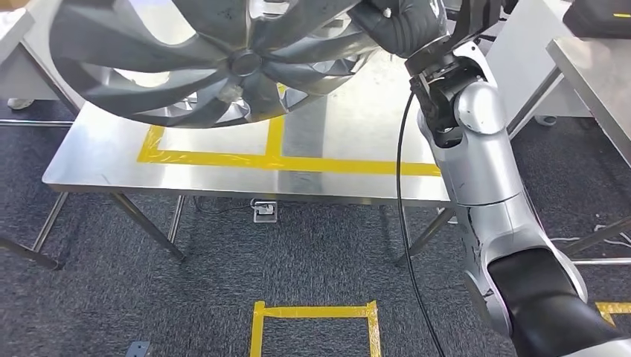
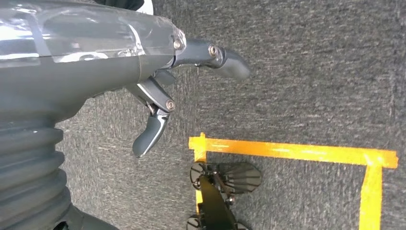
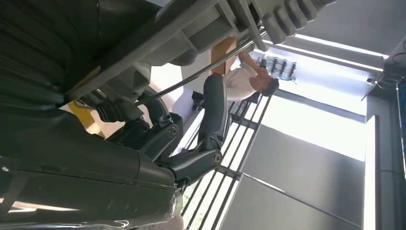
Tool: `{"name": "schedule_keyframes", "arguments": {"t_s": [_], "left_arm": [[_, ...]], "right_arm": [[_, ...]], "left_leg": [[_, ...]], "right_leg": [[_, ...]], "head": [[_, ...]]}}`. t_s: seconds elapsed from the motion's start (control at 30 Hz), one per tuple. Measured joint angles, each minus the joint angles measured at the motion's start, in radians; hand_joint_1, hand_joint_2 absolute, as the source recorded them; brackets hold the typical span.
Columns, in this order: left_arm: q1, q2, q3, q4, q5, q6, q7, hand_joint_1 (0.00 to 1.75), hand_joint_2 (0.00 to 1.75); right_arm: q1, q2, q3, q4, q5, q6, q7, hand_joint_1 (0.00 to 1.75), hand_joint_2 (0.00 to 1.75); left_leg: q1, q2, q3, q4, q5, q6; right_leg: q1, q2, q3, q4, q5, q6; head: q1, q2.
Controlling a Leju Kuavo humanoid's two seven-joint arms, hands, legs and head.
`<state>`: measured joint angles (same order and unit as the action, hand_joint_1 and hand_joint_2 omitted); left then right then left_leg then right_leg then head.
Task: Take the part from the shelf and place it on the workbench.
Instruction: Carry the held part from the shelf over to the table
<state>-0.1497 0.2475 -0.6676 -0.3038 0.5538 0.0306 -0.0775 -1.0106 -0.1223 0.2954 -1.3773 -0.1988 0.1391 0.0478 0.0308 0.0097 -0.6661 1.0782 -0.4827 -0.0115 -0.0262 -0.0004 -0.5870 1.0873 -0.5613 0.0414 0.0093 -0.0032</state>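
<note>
Holding the part [image 1: 216,59], a big silver wheel-cover-like disc with swept spokes and a dark hub, the right hand [image 1: 398,26] grips its rim at roughly 3 o'clock of the disc, seen from the head view. The disc hangs tilted in the air over the far half of the workbench [image 1: 357,126], at 11 o'clock in the head view; whether its lower edge touches the steel top I cannot tell. The right arm [image 1: 484,186] comes up from 5 o'clock, silver, with a black cable [image 1: 402,223] running along it. In the right wrist view the right hand's dark fingers [image 3: 214,108] curl around a grey edge of the part. The left hand [image 2: 158,86] hangs over dark carpet [image 2: 311,72], fingers spread apart, holding nothing. Yellow tape [image 1: 286,162] marks a rectangle on the bench top, partly under the disc. A second yellow tape square [image 1: 316,312] lies on the carpet at 6 o'clock. Another steel table [image 1: 603,82] stands at 2 o'clock.
</note>
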Motion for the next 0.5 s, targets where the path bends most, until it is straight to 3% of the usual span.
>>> {"name": "schedule_keyframes", "arguments": {"t_s": [0.1, 0.13, 0.17, 0.2, 0.27, 0.33, 0.37, 0.43, 0.5], "left_arm": [[0.001, 0.000, 0.000, 0.001, 0.000, 0.002, 0.004, 0.00, 1.75], [0.001, 0.000, 0.000, 0.001, 0.000, 0.003, 0.006, 0.00, 1.75], [0.002, -0.001, 0.000, 0.001, 0.000, 0.003, 0.006, 0.00, 1.75], [0.002, -0.001, 0.000, 0.002, 0.000, 0.003, 0.006, 0.00, 1.75], [0.001, -0.005, 0.000, 0.002, 0.000, 0.002, 0.004, 0.00, 1.75], [0.000, -0.010, 0.000, 0.004, 0.000, 0.003, 0.003, 0.00, 1.75], [-0.001, -0.013, 0.000, 0.004, 0.000, 0.003, 0.003, 0.00, 1.75], [-0.003, -0.015, 0.000, 0.004, -0.001, 0.003, 0.002, 0.00, 1.75], [-0.005, -0.015, -0.001, 0.004, -0.002, 0.003, 0.001, 0.00, 1.75]], "right_arm": [[0.006, 0.001, 0.000, 0.004, 0.000, -0.004, 0.004, 1.75, 1.75], [0.011, 0.000, 0.000, 0.006, 0.000, -0.005, 0.004, 1.75, 1.75], [0.014, 0.000, 0.000, 0.008, 0.000, -0.005, 0.005, 1.75, 1.75], [0.016, 0.000, 0.000, 0.008, 0.000, -0.005, 0.005, 1.75, 1.75], [0.010, 0.000, 0.000, 0.008, 0.000, -0.005, 0.003, 1.75, 1.75], [0.001, 0.000, 0.000, 0.008, -0.001, -0.006, 0.000, 1.75, 1.75], [-0.003, 0.000, 0.000, 0.008, -0.001, -0.006, -0.002, 1.75, 1.75], [-0.014, 0.001, 0.001, 0.008, 0.001, -0.006, -0.003, 1.75, 1.75], [-0.023, 0.002, 0.000, 0.007, 0.002, -0.007, -0.005, 1.75, 1.75]], "left_leg": [[-0.008, -0.001, 0.021, -0.001, -0.016, 0.016], [-0.012, -0.003, 0.030, -0.001, -0.022, 0.019], [-0.018, -0.005, 0.040, -0.001, -0.029, 0.022], [-0.023, -0.008, 0.051, -0.001, -0.036, 0.024], [-0.033, -0.012, 0.070, -0.006, -0.049, 0.026], [-0.031, -0.013, 0.079, -0.014, -0.054, 0.022], [-0.027, -0.013, 0.079, -0.019, -0.053, 0.018], [-0.024, -0.012, 0.084, -0.031, -0.054, 0.011], [-0.025, -0.013, 0.077, -0.014, -0.068, 0.003]], "right_leg": [[0.004, 0.000, -0.103, 0.185, -0.058, -0.006], [0.007, 0.001, -0.132, 0.222, -0.054, -0.012], [0.012, 0.001, -0.147, 0.223, -0.027, -0.022], [0.019, 0.001, -0.147, 0.190, 0.017, -0.036], [0.038, 0.004, -0.122, 0.081, 0.109, -0.075], [0.053, 0.005, -0.100, 0.014, 0.146, -0.105], [0.057, 0.004, -0.095, 0.007, 0.144, -0.112], [0.057, 0.004, -0.071, -0.037, 0.140, -0.115], [0.045, 0.004, -0.028, -0.098, 0.133, -0.106]], "head": [[0.018, 0.000], [0.022, 0.000], [0.026, 0.000], [0.032, 0.000], [0.035, 0.000], [0.027, 0.000], [0.023, 0.000], [0.031, 0.000], [0.031, 0.000]]}}
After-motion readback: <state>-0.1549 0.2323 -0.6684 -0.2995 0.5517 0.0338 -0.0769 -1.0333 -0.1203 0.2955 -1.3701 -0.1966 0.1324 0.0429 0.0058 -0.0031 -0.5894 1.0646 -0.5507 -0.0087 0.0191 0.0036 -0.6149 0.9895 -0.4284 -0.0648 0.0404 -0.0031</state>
